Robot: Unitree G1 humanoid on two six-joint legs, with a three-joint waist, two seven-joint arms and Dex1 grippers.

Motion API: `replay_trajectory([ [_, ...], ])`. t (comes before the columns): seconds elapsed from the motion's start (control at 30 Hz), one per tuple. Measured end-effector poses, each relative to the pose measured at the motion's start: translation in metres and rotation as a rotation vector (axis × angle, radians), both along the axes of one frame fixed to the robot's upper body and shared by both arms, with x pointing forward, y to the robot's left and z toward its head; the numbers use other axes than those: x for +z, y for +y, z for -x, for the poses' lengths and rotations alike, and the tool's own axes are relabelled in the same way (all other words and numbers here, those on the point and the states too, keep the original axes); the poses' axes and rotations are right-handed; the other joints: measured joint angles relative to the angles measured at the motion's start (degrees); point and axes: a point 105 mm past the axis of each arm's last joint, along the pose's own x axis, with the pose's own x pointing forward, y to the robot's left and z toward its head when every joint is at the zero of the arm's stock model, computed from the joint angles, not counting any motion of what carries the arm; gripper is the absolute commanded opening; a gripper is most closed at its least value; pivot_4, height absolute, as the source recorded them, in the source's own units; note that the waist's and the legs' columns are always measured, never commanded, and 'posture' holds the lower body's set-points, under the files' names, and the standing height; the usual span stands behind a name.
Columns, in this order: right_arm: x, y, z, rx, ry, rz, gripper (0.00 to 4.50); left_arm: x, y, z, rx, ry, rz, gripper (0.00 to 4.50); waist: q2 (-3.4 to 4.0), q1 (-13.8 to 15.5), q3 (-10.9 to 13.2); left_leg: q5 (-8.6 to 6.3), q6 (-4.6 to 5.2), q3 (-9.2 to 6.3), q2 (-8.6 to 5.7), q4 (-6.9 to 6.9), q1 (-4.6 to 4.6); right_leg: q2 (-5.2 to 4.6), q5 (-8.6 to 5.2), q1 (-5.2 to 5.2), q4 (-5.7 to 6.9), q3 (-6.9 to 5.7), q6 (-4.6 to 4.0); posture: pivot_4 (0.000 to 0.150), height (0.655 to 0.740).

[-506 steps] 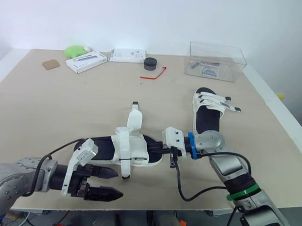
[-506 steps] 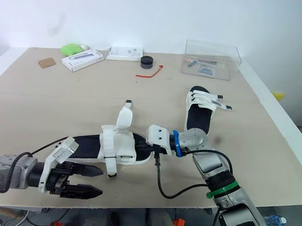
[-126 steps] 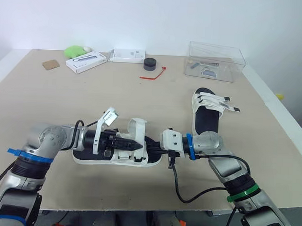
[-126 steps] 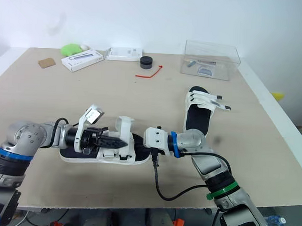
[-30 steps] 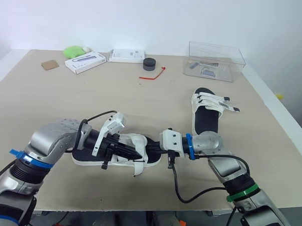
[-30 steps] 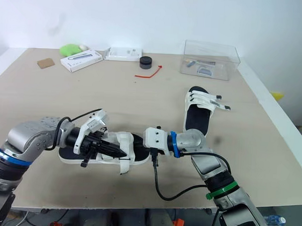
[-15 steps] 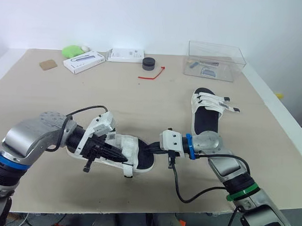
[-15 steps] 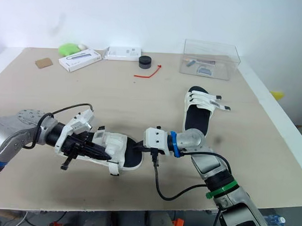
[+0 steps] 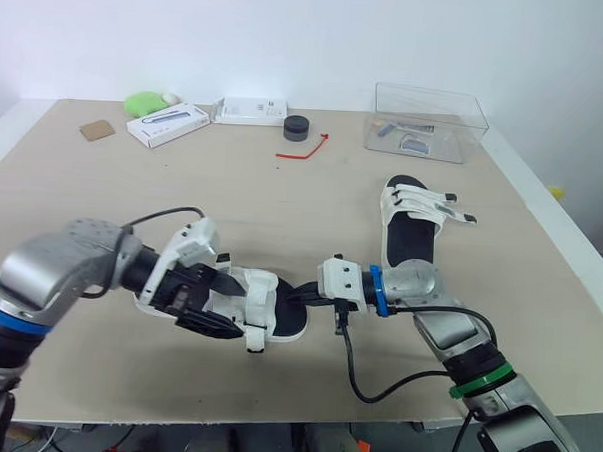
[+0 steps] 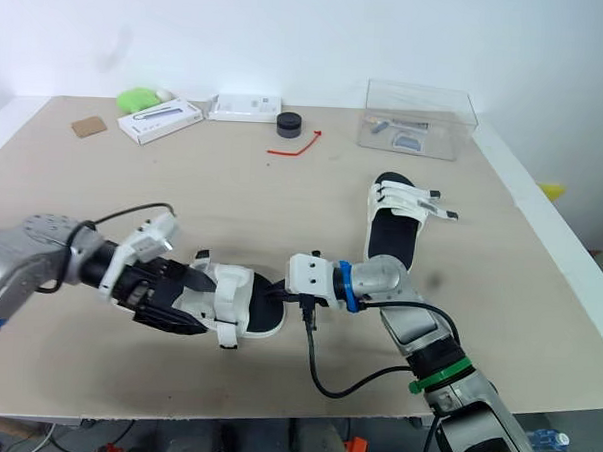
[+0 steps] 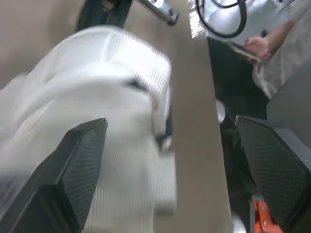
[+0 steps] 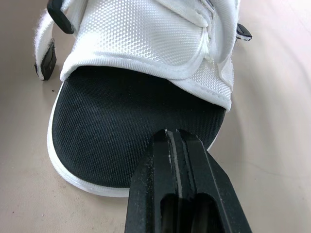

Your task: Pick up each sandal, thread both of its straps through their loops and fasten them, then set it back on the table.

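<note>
Left gripper (image 11: 171,121): spread wide, with the white upper of the sandal (image 11: 112,111) in the gap.
Fingers (image 11: 73,174): black, with cross-hatched pads; one close against the white mesh, contact not clear; the other well apart from it, still over the tabletop.
Sandal: white ribbed mesh, blurred; a small dark piece at its side; a black part at its far end.
Metal part (image 11: 156,8): silvery, just beyond the sandal's black end; not identifiable.
Tabletop (image 11: 192,116): a bare beige strip beside the sandal, ending in a straight edge.
Cable (image 11: 221,22): a black loop beyond that edge.
Person's hand (image 11: 258,46): off the tabletop, holding a dark flat device (image 11: 241,48); grey sleeve (image 11: 286,58) behind it.
Orange object (image 11: 262,218): low, past the edge, partly hidden.
</note>
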Motion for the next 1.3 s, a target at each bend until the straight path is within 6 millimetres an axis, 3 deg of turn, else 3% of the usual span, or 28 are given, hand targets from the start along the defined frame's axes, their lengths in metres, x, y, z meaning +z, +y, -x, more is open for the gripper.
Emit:
replay_trajectory([
  [0.13,0.0,-0.002,0.002,-0.003,-0.002,-0.002,0.0,0.023,0.016,0.009,0.019,0.039,0.017,4.44,0.0,0.0,0.0,-0.03,-0.01,0.03,-0.04,0.0,-0.03,-0.06,-0.06,0.0,-0.02,0.0,0.07,0.15,0.74],
  [0.27,0.0,-0.002,0.002,-0.002,-0.001,-0.001,0.0,0.039,0.016,0.029,-0.013,0.095,0.055,4.44,0.0,0.0,0.0,-0.07,-0.03,0.06,-0.05,0.0,-0.02,-0.1,-0.11,0.0,-0.02,0.03,0.12,0.15,0.74],
  [0.37,0.0,-0.001,0.002,0.001,-0.001,-0.002,0.0,0.025,0.012,0.053,-0.041,0.213,0.066,4.44,0.05,-0.1,0.0,-0.11,-0.01,0.07,-0.03,-0.02,0.01,-0.12,-0.18,0.0,0.0,0.04,0.1,0.15,0.74],
  [0.43,0.0,-0.001,0.002,0.002,0.0,-0.002,0.0,0.002,0.009,0.072,-0.047,0.313,0.05,4.44,0.04,-0.1,0.0,-0.12,-0.03,0.02,-0.01,-0.03,0.01,-0.14,-0.2,-0.01,0.02,-0.01,0.07,0.15,0.74],
  [0.53,0.0,-0.002,0.002,-0.001,0.0,-0.001,0.0,-0.017,0.003,0.085,-0.043,0.362,0.057,4.44,0.0,0.0,0.0,-0.09,-0.09,-0.05,-0.01,0.0,0.01,-0.26,-0.19,0.01,0.04,-0.08,0.05,0.15,0.74],
  [0.77,0.0,-0.003,0.002,-0.005,0.0,0.004,0.0,-0.055,-0.009,0.064,0.115,0.15,0.061,4.44,0.11,0.1,-0.1,-0.03,-0.14,-0.04,-0.09,-0.02,0.13,-0.26,-0.12,0.11,0.04,-0.07,0.04,0.15,0.74],
  [0.87,0.0,-0.003,0.002,-0.006,0.003,0.006,0.0,-0.058,-0.006,0.048,0.179,0.029,0.065,4.44,0.08,0.2,-0.1,-0.03,-0.14,-0.02,-0.09,-0.02,0.1,-0.32,-0.11,0.1,0.02,-0.06,0.04,0.15,0.74],
  [1.3,0.0,-0.003,0.002,-0.009,0.006,0.006,0.0,-0.072,-0.027,0.043,0.151,-0.018,0.11,4.44,0.08,0.2,-0.1,-0.05,-0.11,-0.02,-0.1,-0.02,0.08,-0.25,-0.1,0.11,0.0,-0.08,0.07,0.15,0.74],
])
